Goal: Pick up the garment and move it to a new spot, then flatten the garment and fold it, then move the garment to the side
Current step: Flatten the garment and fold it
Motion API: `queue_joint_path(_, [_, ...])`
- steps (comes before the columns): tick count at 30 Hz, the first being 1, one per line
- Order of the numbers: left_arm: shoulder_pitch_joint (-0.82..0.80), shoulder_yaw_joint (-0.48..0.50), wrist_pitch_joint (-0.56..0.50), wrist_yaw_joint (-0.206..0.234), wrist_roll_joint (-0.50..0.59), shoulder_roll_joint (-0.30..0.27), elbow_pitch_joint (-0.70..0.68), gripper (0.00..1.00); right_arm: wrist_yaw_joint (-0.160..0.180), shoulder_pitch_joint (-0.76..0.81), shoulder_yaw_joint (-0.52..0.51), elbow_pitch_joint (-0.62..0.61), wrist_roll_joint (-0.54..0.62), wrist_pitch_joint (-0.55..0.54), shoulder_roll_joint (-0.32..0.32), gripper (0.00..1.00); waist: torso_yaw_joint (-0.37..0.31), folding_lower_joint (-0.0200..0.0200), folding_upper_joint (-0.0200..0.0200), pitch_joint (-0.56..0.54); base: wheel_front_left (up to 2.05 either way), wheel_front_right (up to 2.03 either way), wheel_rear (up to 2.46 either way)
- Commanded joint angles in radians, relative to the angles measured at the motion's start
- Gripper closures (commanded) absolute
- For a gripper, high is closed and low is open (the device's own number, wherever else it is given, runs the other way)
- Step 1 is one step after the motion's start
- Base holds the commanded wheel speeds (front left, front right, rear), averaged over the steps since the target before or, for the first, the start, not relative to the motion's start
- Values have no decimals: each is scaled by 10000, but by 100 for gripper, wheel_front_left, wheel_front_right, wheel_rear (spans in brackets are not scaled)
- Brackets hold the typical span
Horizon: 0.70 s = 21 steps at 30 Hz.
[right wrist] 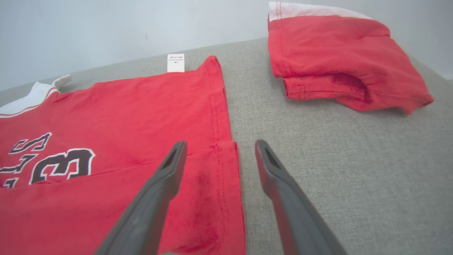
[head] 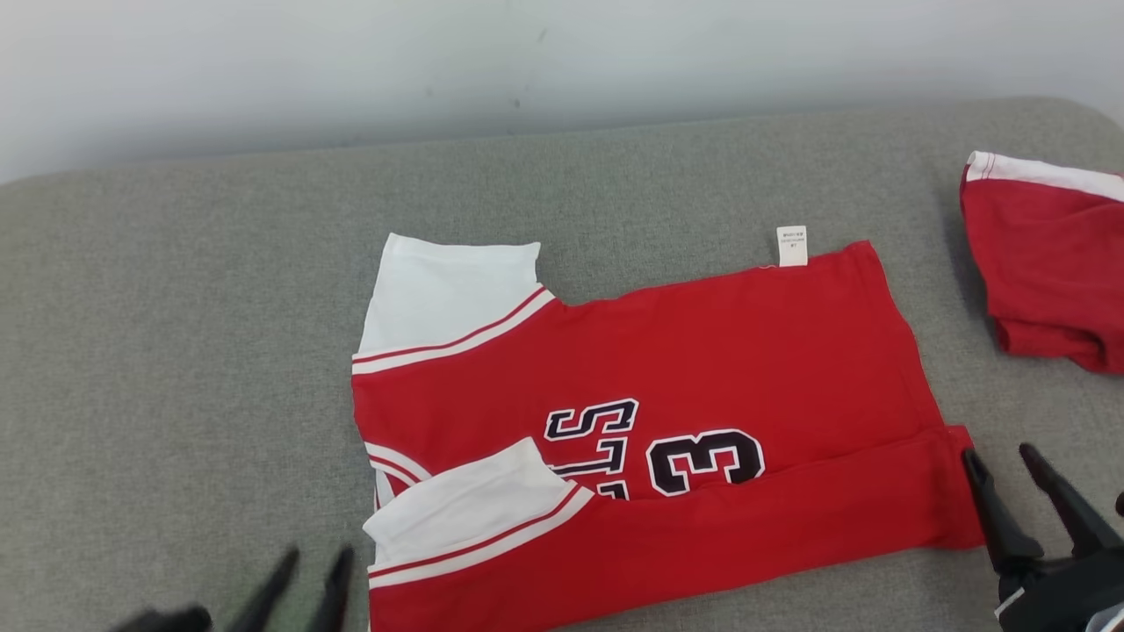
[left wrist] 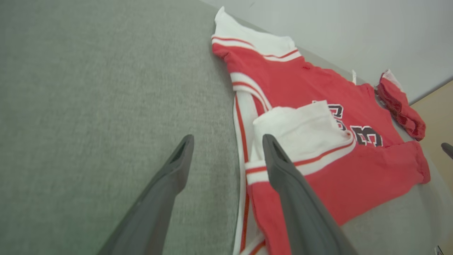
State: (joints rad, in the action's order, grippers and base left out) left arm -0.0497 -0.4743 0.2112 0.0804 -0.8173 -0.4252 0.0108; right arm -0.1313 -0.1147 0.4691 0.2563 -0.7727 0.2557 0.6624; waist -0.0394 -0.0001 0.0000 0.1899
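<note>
The garment (head: 702, 351) is a red jersey with white sleeves and dark numbers, lying flat on the grey cushion with its near long edge folded over the front. The folded white sleeve (left wrist: 304, 136) rests on top. My left gripper (head: 316, 566) stands open just left of the jersey's near left corner, nothing between its fingers; in the left wrist view the left gripper (left wrist: 226, 143) sits by the folded white sleeve. My right gripper (head: 1001, 461) is open at the jersey's near right corner (right wrist: 219, 156), holding nothing.
A second red and white garment (head: 1049, 263) lies folded at the far right, also seen as the red bundle (right wrist: 339, 60). The grey cushion (head: 176, 351) stretches bare to the left. A pale wall (head: 527, 61) runs behind it.
</note>
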Motion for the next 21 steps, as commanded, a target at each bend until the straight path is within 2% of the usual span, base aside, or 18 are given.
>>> queue_joint_path(1, [-482,229,-54,-14,-23,-183,-267,0,12,-80,-301,-214,358,77,-178,0,-62,1,0,256,0,0,0])
queue_joint_path(6, [-2387,390,-1367,-117,-79,-662,-765,0,12,-386,-980,-1013,1338,105,-779,0,-211,1,0,963,0,0,0])
queue_joint_path(10, [-4438,426,-2646,-346,-189,-883,-395,0,12,-837,-1057,-1490,1837,92,-1232,0,-417,1,0,1685,0,0,0])
queue_joint_path(17, [-8133,22,-5133,-907,-607,-570,1962,0,12,-1710,-1031,-1846,2256,95,-1586,0,-638,1,0,2868,0,0,0])
queue_joint_path(21, [-9897,-361,-6321,-1180,-344,-566,3253,0,12,-2205,-849,-1898,2413,96,-1643,0,-923,1,0,3379,0,0,0])
